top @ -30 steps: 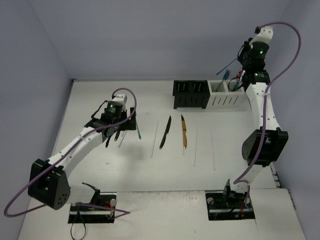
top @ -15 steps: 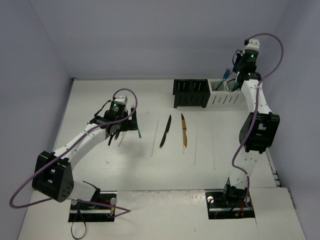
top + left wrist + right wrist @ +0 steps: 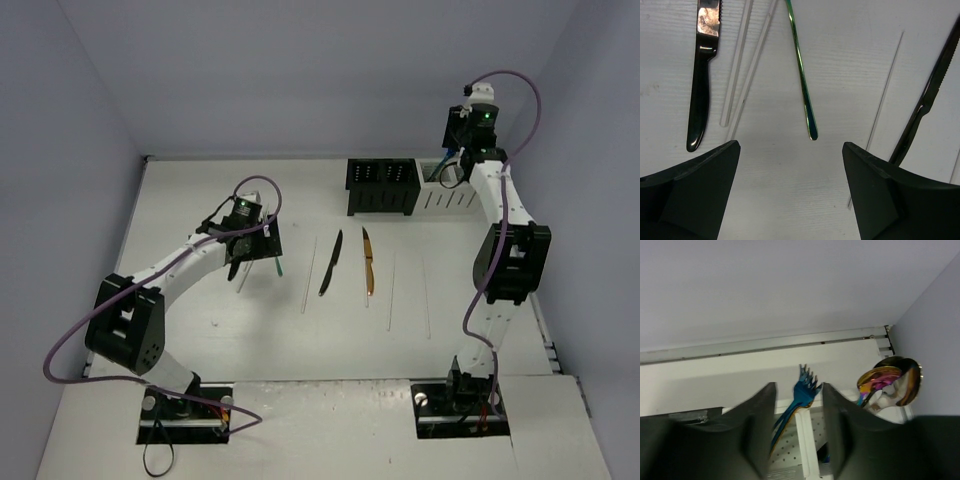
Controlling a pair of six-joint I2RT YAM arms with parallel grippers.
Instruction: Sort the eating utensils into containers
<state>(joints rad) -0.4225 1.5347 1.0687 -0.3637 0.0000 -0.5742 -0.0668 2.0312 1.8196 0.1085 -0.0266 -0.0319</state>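
Over the white table (image 3: 840, 60), the empty left gripper (image 3: 790, 192) is hovering with fingers spread wide. Its wrist camera is catching detail the overhead view is losing: off its left finger a glossy dark knife (image 3: 700, 85) and two thin white chopsticks (image 3: 740, 65), ahead of the gap a slim green iridescent handle (image 3: 802, 80), by its right finger a single white chopstick (image 3: 885, 95) and a serrated black knife (image 3: 927, 95). Farther right, only the overhead view is showing a gold knife (image 3: 368, 262) and a black perforated caddy (image 3: 382, 187). Over the white perforated caddy (image 3: 787, 455), the right gripper (image 3: 797, 390) is standing parted short of a blue fork (image 3: 805, 389) without visibly pressing it; the fork's handle is running down into the caddy, iridescent spoons (image 3: 890, 382) to that gripper's right.
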